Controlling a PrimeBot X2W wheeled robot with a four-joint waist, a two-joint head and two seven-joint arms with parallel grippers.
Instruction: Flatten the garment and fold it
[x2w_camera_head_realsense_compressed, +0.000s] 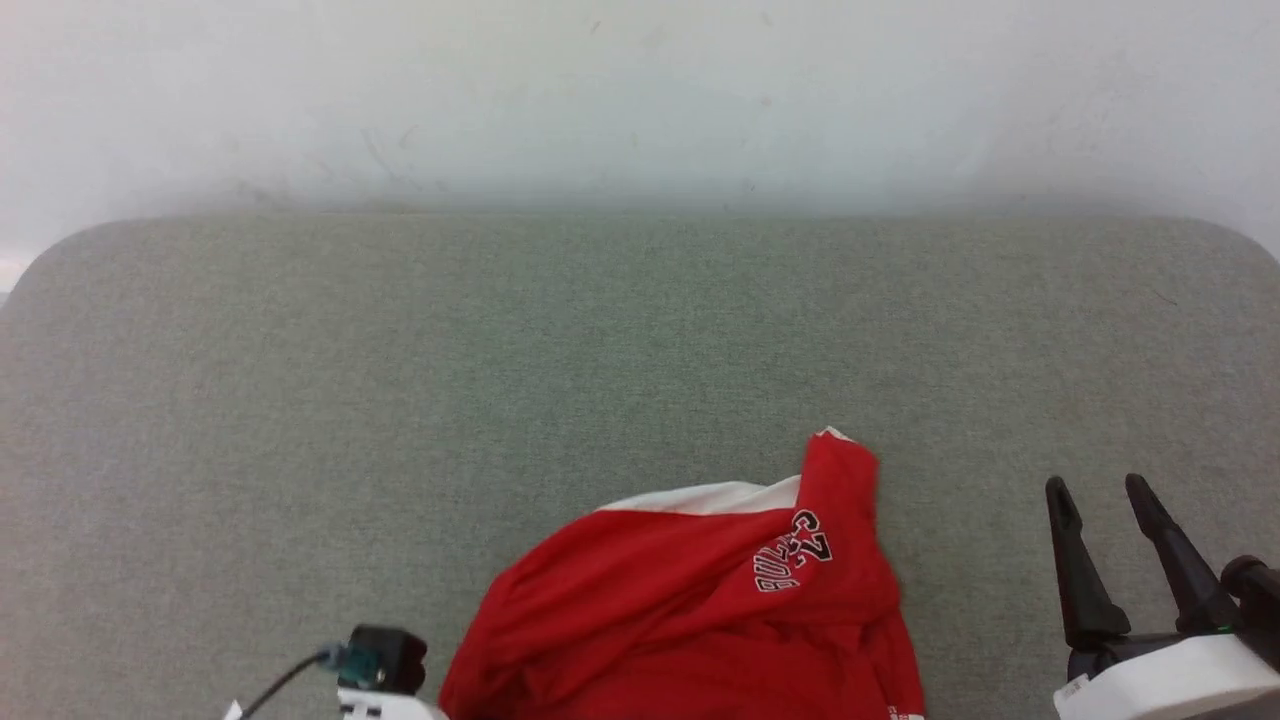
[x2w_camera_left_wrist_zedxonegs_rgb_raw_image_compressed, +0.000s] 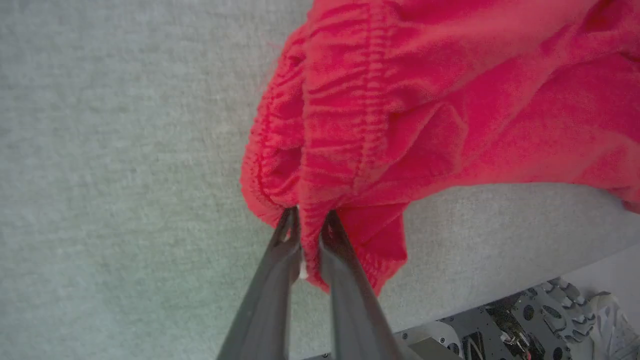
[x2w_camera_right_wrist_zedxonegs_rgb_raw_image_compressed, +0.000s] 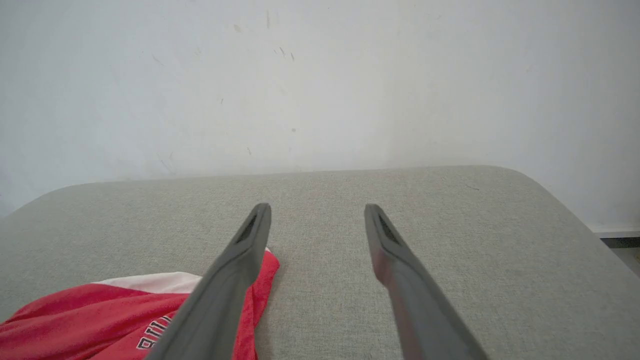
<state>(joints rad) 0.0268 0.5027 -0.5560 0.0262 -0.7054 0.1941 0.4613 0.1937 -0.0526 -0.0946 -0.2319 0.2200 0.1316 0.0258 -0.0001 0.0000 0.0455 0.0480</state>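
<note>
Your left pincer is pinched narrow on the gathered waistband of the red garment, close to the near edge of the grey counter. The garment lies rumpled at the near middle of the counter, with its white stripe on the far side and the "BULLS 23" print facing up. Your right pincer stands wide and holds nothing, right of the garment and apart from it.

Left tool tight, right tool agape.
</note>
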